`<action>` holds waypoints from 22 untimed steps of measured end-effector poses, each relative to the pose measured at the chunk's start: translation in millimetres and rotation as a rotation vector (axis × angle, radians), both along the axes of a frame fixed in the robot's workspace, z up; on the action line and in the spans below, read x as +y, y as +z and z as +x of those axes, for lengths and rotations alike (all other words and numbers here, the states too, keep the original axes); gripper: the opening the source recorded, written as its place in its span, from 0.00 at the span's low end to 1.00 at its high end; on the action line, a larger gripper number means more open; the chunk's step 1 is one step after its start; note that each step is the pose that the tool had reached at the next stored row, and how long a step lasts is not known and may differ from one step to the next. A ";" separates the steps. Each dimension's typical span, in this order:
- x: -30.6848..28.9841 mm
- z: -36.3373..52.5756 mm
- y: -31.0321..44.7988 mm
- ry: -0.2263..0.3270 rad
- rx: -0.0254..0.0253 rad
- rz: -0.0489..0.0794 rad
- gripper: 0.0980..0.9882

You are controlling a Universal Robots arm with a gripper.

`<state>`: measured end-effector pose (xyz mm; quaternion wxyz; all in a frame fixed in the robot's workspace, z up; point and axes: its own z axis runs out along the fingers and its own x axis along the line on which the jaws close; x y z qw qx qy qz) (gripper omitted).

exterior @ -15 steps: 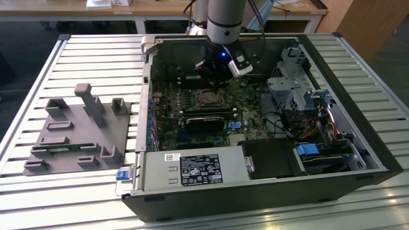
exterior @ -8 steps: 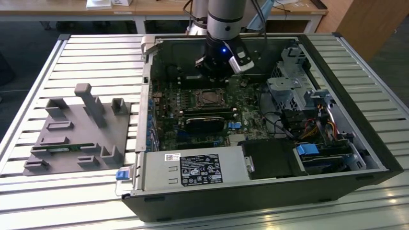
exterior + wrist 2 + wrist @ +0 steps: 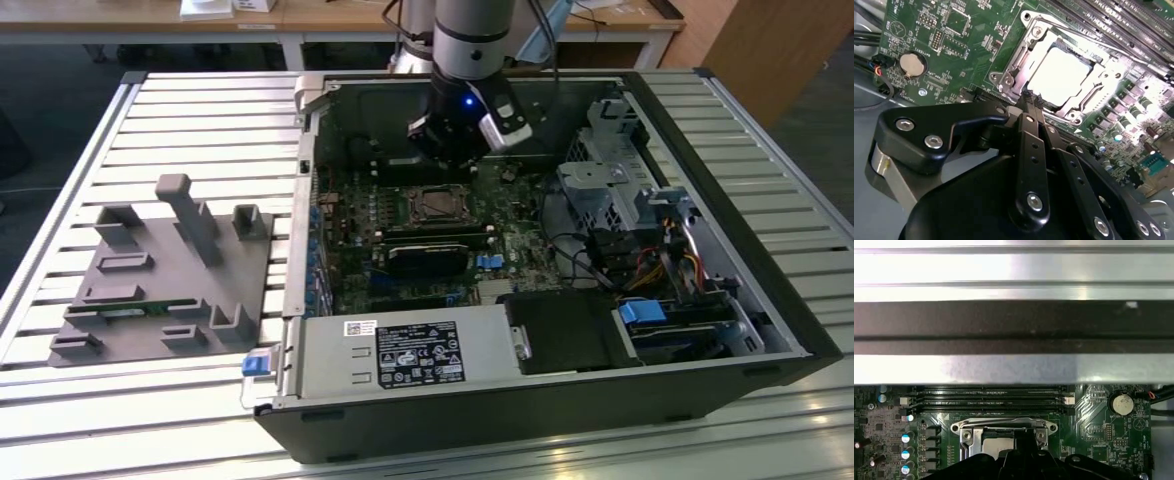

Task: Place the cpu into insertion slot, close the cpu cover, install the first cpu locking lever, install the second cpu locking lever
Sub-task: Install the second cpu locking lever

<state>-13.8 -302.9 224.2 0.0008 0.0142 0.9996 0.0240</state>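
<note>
Second wrist view: the cpu (image 3: pixel 1061 75) lies flat in the insertion slot (image 3: pixel 1040 96), its bright metal top showing through the square window of the cpu cover (image 3: pixel 1100 89), which is folded down over it. The hand (image 3: pixel 1031 102) hangs directly over the near rim of that socket, its two slim fingers pressed together with no gap between them and nothing visibly held; their tips sit at, or just above, the cover's edge, though contact cannot be confirmed. The chip therefore lies just beyond the fingertips, along the line the fingers point. A coin cell battery (image 3: pixel 910 64) sits on the green motherboard (image 3: pixel 949 47), well apart from the socket.

In the first wrist view the same socket appears just above the dark bulk of the hand (image 3: pixel 1024 437), with the long memory slots (image 3: pixel 989 399) running crosswise just beyond it and the metal wall of the computer case (image 3: pixel 1014 367) behind them.

In the exterior view the hand (image 3: pixel 451 165) reaches down into the open computer case (image 3: pixel 747 330), poised just past the cpu cover (image 3: pixel 434 205) on the socket's far side. A grey parts fixture (image 3: pixel 167 275) rests on the slatted tabletop (image 3: pixel 80 180) to the exterior view's left, well away from the work.
</note>
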 end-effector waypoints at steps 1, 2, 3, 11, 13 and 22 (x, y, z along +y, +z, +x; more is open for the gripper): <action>-0.9 0.0 0.0 0.000 0.0000 0.000 0.01; -1.9 0.0 0.0 0.000 -0.0001 0.000 0.01; -3.0 0.0 0.0 0.000 0.0000 0.000 0.01; -7.2 -0.1 2.2 0.000 0.0000 0.000 0.01; -7.2 -0.1 6.3 0.000 0.0000 0.000 0.01; -12.4 -0.1 17.5 0.000 0.0000 0.000 0.01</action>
